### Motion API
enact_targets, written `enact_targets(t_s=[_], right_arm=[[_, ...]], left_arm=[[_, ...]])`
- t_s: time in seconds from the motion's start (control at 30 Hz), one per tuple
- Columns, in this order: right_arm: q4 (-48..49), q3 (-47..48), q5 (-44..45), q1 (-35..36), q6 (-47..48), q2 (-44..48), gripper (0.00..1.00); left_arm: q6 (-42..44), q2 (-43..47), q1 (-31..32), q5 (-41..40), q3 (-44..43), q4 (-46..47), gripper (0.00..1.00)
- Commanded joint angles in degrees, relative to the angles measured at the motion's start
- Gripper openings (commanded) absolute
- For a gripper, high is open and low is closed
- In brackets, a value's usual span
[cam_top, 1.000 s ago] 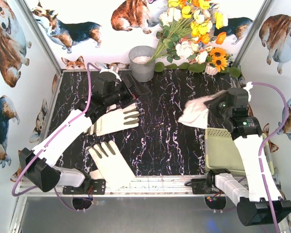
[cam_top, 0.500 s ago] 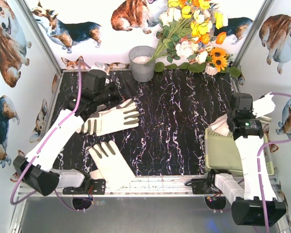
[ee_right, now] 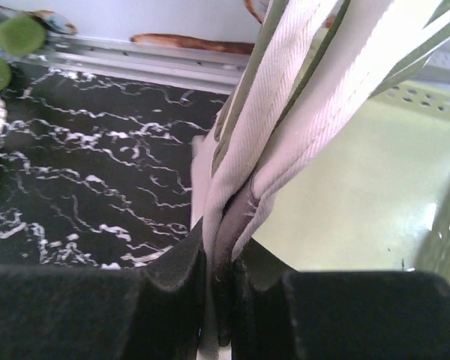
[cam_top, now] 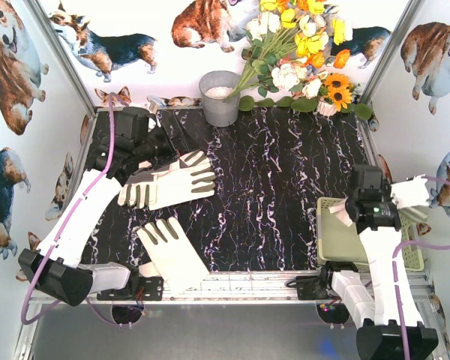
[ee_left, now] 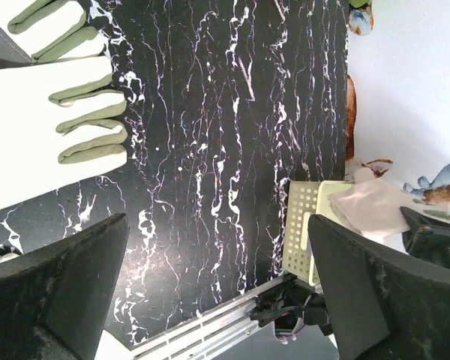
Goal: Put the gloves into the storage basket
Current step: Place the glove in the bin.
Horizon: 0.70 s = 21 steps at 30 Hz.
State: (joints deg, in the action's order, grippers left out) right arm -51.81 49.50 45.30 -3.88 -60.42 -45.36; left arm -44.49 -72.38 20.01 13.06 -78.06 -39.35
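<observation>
1. Now the right tool (ee_right: 219,292) is clamped on a folded cream held glove (ee_right: 285,127) with grey-olive trim, which hangs over the pale storage basket (cam_top: 330,247) at the surface's (cam_top: 285,172) 4 o'clock.
2. The left tool (ee_left: 217,225) gapes wide, empty.
3. A limp glove pile (cam_top: 172,184) lies at 9 o'clock, and a flat glove (cam_top: 169,251) at 7 o'clock.
</observation>
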Motion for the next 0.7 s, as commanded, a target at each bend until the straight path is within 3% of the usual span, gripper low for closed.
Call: enact_targets(t_s=[0.0, 0.3, 0.67], right_arm=[[-2.7, -3.7, 3.8, -0.2, -8.7, 2.4, 0.0], [-12.3, -7.6, 2.8, -0.1, -19.2, 1.1, 0.0], [-15.2, -14.5, 0.5, -0.2, -29.1, 0.4, 0.0]], left_arm=[[2.7, -0.9, -1.5, 3.3, -1.1, -0.7, 1.0], [4.3, -1.6, -2.8, 5.4, -0.7, -1.0, 1.0], [5.4, -1.5, -4.5, 7.0, -0.1, -1.1, 1.0]])
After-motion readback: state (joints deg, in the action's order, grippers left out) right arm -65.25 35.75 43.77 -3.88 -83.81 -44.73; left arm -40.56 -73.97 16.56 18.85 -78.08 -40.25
